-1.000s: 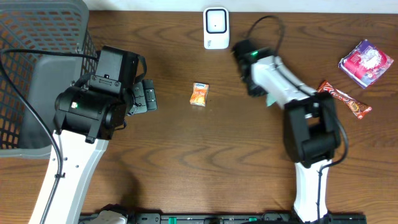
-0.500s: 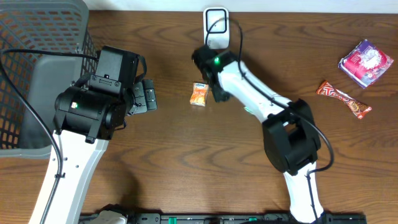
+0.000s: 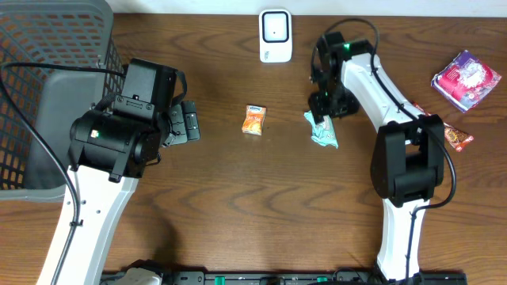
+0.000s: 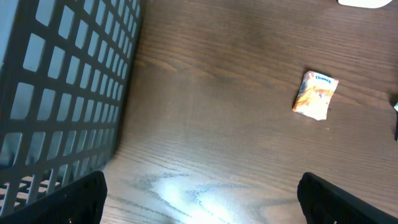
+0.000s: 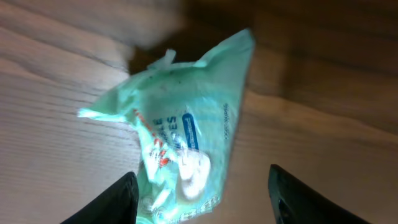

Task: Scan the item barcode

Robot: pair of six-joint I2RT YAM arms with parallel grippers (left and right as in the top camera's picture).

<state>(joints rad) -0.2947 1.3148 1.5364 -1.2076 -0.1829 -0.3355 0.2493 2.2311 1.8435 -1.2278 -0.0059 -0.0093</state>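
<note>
1. A dark grey plastic mesh basket [image 3: 47, 47] stands at the left edge of the brown wooden table [image 3: 238, 206].
2. The left end effector [image 4: 202, 186] hangs just beside the basket, spread wide, holding nothing.
3. A small orange foil packet [image 3: 253, 119] lies mid-table, touched by neither arm.
4. The white box-shaped barcode scanner [image 3: 276, 36] stands at the far edge with nothing presented to it.
5. The pale green crinkled plastic pouch [image 5: 180, 130] lies on the table, near the scanner but apart. The right end effector [image 5: 203, 186] hovers over it, partly open and gripping nothing. I judge the scan not begun: gripping, lifting and showing the barcode remain.
6. A red candy bar [image 3: 455, 138] and a purple packet [image 3: 467, 79] lie far right.
</note>
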